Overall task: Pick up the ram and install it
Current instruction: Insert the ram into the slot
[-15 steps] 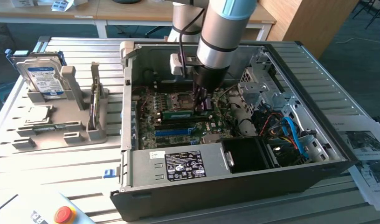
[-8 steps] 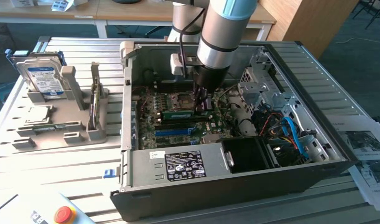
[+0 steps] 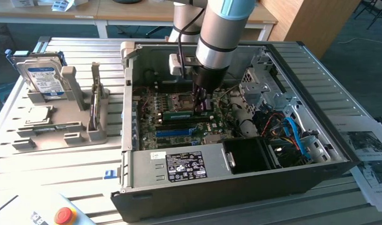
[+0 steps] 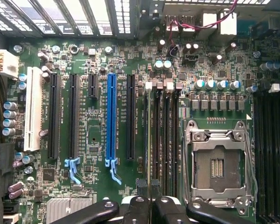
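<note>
My gripper (image 3: 202, 108) reaches down into the open computer case (image 3: 241, 185), just above the motherboard. It is shut on the ram (image 3: 181, 115), a thin green stick held level over the memory slots beside the processor socket (image 3: 181, 100). In the wrist view the ram (image 4: 146, 140) shows edge-on as a narrow strip running away from the gripper (image 4: 148, 189), lined up along the dark memory slots (image 4: 165, 140). How deep the ram sits in a slot I cannot tell.
A long blue slot (image 4: 111, 116) and black expansion slots lie beside the memory slots. On the exterior view's left, a grey holder (image 3: 59, 122) carries a hard drive (image 3: 44, 79) and a thin board on edge (image 3: 95, 93). A red stop button (image 3: 64, 215) sits near the front.
</note>
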Controlling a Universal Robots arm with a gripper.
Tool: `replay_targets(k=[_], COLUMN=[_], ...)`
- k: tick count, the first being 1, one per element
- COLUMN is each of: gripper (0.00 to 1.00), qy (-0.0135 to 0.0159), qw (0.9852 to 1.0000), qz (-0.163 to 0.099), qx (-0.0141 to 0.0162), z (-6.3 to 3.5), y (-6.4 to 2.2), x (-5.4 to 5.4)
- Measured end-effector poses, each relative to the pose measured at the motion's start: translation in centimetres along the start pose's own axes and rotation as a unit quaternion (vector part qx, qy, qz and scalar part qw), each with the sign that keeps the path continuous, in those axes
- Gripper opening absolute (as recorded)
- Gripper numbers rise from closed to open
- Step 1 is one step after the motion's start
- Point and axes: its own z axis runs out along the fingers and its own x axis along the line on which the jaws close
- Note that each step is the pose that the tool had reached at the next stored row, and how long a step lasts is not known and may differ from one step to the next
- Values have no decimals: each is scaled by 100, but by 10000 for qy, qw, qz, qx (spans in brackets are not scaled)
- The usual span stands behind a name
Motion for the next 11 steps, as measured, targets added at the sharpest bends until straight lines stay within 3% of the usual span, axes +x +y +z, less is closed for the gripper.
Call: replay_targets(k=[11], gripper=[12], qy=[0], qw=[10000], qz=[-1], qx=[16], z=[39], y=[3], x=[-5])
